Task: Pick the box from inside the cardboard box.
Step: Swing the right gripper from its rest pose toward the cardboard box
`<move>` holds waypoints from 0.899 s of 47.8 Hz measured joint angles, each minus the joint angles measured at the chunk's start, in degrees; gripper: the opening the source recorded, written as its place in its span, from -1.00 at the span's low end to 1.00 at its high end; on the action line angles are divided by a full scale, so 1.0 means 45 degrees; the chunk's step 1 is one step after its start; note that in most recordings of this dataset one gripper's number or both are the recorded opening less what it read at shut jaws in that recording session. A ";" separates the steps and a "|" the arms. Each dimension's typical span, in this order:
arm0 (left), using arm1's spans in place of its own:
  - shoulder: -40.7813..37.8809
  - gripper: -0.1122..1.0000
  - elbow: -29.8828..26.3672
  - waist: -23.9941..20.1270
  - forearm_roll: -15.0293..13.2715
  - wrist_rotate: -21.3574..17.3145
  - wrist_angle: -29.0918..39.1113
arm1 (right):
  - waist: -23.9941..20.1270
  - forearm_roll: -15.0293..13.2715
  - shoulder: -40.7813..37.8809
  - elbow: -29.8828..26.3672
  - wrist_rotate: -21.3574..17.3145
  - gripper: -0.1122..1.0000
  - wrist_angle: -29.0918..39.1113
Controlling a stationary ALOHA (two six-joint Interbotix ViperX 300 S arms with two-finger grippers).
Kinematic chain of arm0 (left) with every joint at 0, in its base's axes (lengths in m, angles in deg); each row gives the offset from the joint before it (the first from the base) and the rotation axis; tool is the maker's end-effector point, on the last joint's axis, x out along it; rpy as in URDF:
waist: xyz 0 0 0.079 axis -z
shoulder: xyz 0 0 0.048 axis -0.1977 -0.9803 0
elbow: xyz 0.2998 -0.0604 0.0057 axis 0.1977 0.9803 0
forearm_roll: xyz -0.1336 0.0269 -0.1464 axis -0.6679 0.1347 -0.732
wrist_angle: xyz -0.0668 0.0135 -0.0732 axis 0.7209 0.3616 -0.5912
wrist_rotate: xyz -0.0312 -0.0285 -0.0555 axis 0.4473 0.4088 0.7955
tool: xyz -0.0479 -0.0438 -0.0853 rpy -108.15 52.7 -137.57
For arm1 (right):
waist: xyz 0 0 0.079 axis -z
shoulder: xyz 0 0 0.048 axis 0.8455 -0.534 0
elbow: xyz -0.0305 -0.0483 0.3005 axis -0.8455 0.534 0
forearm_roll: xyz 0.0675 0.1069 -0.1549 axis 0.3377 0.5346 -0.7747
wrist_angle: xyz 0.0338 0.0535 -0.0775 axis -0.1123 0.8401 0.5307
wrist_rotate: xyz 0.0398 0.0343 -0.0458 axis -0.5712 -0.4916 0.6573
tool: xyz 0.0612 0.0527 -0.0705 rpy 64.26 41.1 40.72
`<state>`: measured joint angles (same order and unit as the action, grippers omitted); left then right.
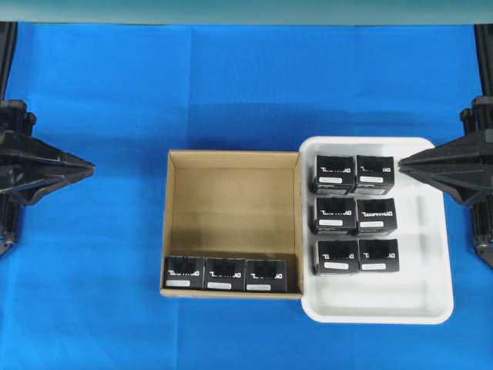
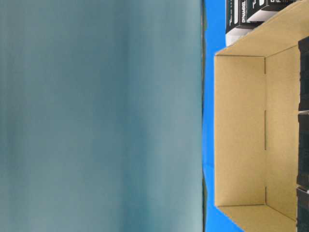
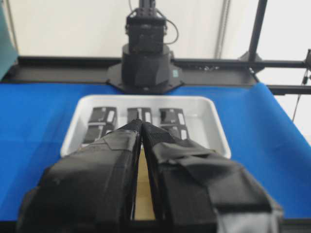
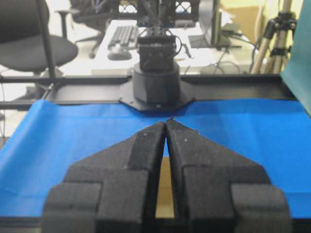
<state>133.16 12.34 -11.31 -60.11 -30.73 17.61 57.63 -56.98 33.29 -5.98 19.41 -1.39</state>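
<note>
The brown cardboard box (image 1: 231, 193) lies open-topped at the table's middle. Three black boxes (image 1: 224, 274) with white label strips stand in a row along its near wall. My left gripper (image 1: 91, 166) hangs shut at the far left, well away from the cardboard box, holding nothing. My right gripper (image 1: 400, 163) is shut and empty at the right, its tip over the white tray's far right part. In the left wrist view the fingers (image 3: 142, 125) meet at the tip. In the right wrist view the tips (image 4: 166, 123) also touch, with cardboard (image 4: 165, 194) showing through the slit.
A white plastic tray (image 1: 431, 254) with rounded corners sits right beside the cardboard box and holds several black boxes (image 1: 354, 223) in two columns. Blue cloth (image 1: 231, 77) covers the table. Each arm's base (image 3: 145, 58) stands at its table end.
</note>
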 measured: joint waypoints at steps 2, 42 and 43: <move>-0.0039 -0.51 -0.0020 0.0000 0.0059 0.0039 0.0117 | 0.0000 0.0020 -0.0020 0.0000 -0.0020 -0.51 0.0020; -0.0352 -0.79 -0.0742 0.0078 0.0176 0.0020 0.1973 | -0.0762 0.1230 -0.4668 -0.4023 -0.1953 -0.72 0.9453; -0.0352 -0.79 -0.0742 0.0078 0.0176 0.0039 0.1973 | -0.0801 0.1211 -0.4922 -0.4199 -0.1953 -0.72 0.9590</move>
<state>131.57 9.00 -10.96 -59.32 -30.56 26.49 54.03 -51.53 11.14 -24.87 10.62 41.76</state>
